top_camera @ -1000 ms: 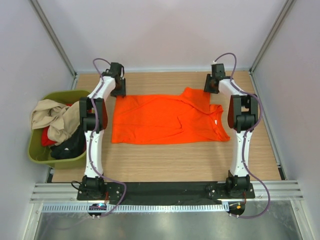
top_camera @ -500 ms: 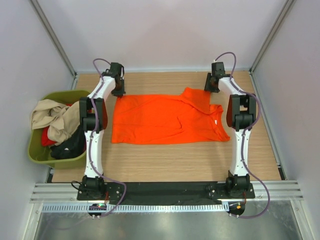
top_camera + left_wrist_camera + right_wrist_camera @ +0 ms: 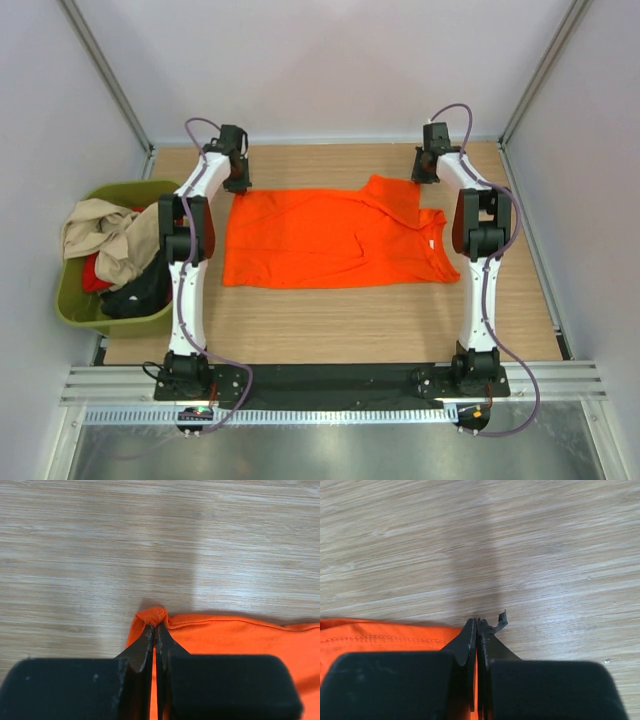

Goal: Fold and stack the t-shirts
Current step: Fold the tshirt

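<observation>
The bright orange t-shirt (image 3: 330,240) lies spread flat on the wooden table. My left gripper (image 3: 236,182) is at its far left corner and is shut on a small bunched fold of the orange cloth (image 3: 153,615), seen at the fingertips (image 3: 155,626). My right gripper (image 3: 425,172) is shut at the far right. In the right wrist view its tips (image 3: 477,621) reach just past the shirt's hemmed edge (image 3: 380,640), over bare wood. I cannot see cloth pinched at those tips. Beige (image 3: 105,235), red (image 3: 95,275) and black (image 3: 140,290) shirts lie heaped in the tub.
The olive-green tub (image 3: 75,312) stands off the table's left edge beside the left arm. White walls and metal posts close in the far and side edges. A small black scrap sticks out from my right fingertip (image 3: 501,620).
My right gripper has shifted slightly toward the far edge of the table. The shirt and the left gripper have not visibly moved.
</observation>
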Robot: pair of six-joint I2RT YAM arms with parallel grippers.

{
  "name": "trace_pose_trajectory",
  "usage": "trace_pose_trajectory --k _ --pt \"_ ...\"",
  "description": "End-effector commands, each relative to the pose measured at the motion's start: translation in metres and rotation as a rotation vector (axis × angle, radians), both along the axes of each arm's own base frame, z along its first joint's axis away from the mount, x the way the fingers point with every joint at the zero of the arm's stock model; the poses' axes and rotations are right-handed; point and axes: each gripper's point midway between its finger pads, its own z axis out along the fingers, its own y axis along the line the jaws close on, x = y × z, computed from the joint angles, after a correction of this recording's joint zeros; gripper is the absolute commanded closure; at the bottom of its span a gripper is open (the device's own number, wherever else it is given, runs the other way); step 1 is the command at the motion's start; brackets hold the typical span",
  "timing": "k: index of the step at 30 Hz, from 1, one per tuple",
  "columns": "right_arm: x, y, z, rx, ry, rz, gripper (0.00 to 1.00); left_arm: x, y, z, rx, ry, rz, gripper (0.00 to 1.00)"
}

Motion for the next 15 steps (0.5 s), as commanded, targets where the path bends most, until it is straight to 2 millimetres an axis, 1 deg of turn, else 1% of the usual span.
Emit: trace_pose_trajectory --k 1,2,3,5,6,7,9,11,12,13,14,15 --pt "0.011 0.000 0.040 -0.009 -0.089 0.006 0.99 0.011 0.000 0.044 -0.028 -0.095 0.024 1.00" --pt "0.013 -0.001 0.049 -0.017 -0.117 0.016 0.99 0.011 0.001 0.050 -0.029 -0.109 0.030 1.00" --pt "0.018 -0.002 0.066 -0.021 -0.177 0.012 0.99 0.010 0.001 0.053 -0.031 -0.115 0.033 1.00" --pt "0.021 -0.005 0.085 -0.033 -0.228 0.002 0.99 0.011 0.000 0.060 -0.038 -0.135 0.037 1.00" --pt "0.023 -0.006 0.101 -0.035 -0.264 0.001 0.99 0.009 0.000 0.065 -0.043 -0.142 0.038 1.00" --pt "0.023 -0.006 0.106 -0.037 -0.272 0.001 0.99 0.009 0.000 0.069 -0.044 -0.148 0.035 1.00" --pt "0.023 -0.006 0.115 -0.029 -0.282 -0.002 0.99 0.008 -0.001 0.074 -0.052 -0.155 0.034 1.00" --pt "0.019 -0.004 0.115 -0.020 -0.268 -0.003 0.99 0.007 -0.002 0.073 -0.057 -0.152 0.035 1.00" --pt "0.016 -0.005 0.110 -0.019 -0.256 0.002 0.99 0.006 -0.003 0.073 -0.058 -0.150 0.034 1.00" --pt "0.014 -0.003 0.116 -0.019 -0.266 0.006 0.99 0.005 -0.003 0.074 -0.058 -0.150 0.034 1.00" --pt "0.012 -0.004 0.117 -0.021 -0.272 0.007 0.99 0.004 -0.003 0.074 -0.059 -0.148 0.031 1.00" --pt "0.009 -0.005 0.114 -0.025 -0.278 0.007 0.99 0.002 -0.002 0.076 -0.059 -0.148 0.032 1.00"
